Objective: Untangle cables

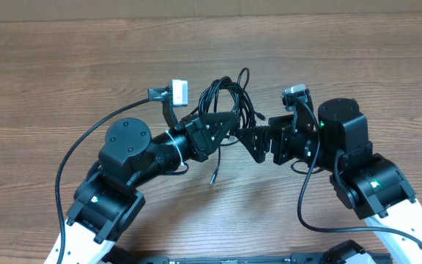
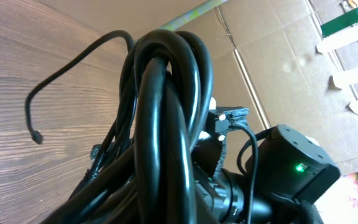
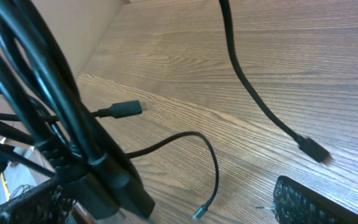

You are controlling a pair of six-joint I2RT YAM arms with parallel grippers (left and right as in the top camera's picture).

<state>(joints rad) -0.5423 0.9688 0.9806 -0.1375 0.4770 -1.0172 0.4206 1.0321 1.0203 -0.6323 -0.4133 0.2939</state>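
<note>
The cables (image 1: 229, 94) are a looped bundle of thin black cords held up over the table's middle. My left gripper (image 1: 227, 125) is shut on the bundle's lower part. In the left wrist view the cables (image 2: 166, 118) fill the middle and hide the fingers. My right gripper (image 1: 245, 137) stands open just right of the bundle, nothing held. In the right wrist view the cables (image 3: 48, 93) hang at the left, clamped in the left gripper's black finger (image 3: 120, 183). Loose ends trail off: a silvery tip (image 3: 199, 213) and two black plugs (image 3: 127, 109) (image 3: 314, 149).
The wooden table (image 1: 64, 66) spreads all around. One loose cable end (image 1: 212, 176) dangles between the two arms. The arms' own thicker wires (image 1: 72, 150) arc at the left and right sides. Cardboard walls (image 2: 272, 56) stand behind the table.
</note>
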